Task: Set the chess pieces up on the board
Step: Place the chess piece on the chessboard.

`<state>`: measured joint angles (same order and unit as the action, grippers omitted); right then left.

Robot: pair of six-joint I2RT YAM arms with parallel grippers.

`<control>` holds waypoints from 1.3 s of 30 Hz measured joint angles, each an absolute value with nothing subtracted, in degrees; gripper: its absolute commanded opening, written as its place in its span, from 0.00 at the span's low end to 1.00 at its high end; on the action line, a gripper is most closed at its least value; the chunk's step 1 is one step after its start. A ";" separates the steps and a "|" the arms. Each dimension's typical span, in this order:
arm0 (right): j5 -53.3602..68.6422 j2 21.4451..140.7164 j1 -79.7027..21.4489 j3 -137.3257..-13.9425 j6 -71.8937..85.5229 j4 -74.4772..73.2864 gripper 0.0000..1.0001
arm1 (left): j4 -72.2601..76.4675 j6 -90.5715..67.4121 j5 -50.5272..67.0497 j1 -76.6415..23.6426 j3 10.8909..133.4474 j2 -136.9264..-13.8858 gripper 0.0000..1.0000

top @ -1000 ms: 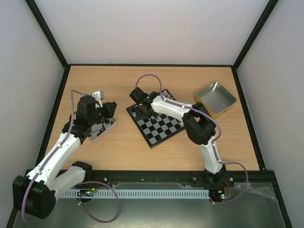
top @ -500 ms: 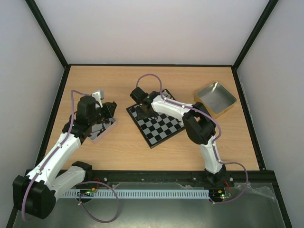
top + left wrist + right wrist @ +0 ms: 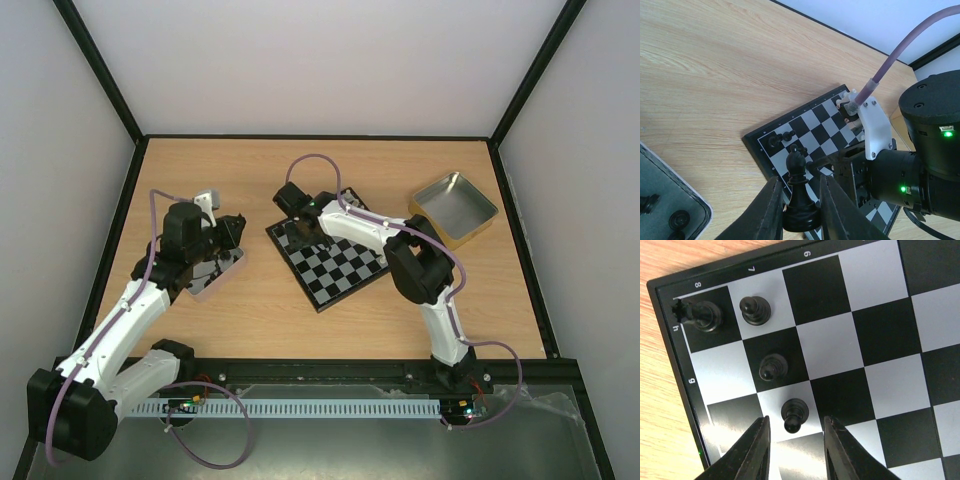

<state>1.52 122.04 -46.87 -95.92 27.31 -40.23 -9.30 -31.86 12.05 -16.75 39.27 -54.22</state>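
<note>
Well, my left gripper (image 3: 799, 181) is clamped low on a tall black piece (image 3: 800, 207), held up to the left of the board (image 3: 752, 142). It looks light, hard and slick, so a grip near its base seems safest. At the board's corner my right gripper (image 3: 795, 426) stands parted around a black pawn (image 3: 793, 414) standing on a pale square (neither finger seems to touch it).

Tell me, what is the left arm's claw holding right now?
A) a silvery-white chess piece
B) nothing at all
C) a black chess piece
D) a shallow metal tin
C: in the left wrist view, a black chess piece stands upright, pinched between the two fingers of the left gripper.
</note>
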 measured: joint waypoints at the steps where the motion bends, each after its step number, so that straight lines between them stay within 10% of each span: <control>1: 1.43 122.08 -46.87 -95.96 27.22 -40.14 0.26 | -9.28 -31.88 12.05 -16.75 39.27 -54.22 0.18; 29: 2.11 123.63 -46.87 -94.63 25.74 -37.15 0.12 | -8.12 -31.88 12.75 -16.78 39.16 -54.57 0.18; 39: 3.42 123.52 -46.83 -94.39 26.24 -36.80 0.33 | -8.05 -31.88 13.23 -16.86 39.13 -54.85 0.18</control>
<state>3.42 123.52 -46.83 -94.39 26.24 -36.80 -8.05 -31.88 13.23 -16.86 39.13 -54.85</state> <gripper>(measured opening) 0.276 0.184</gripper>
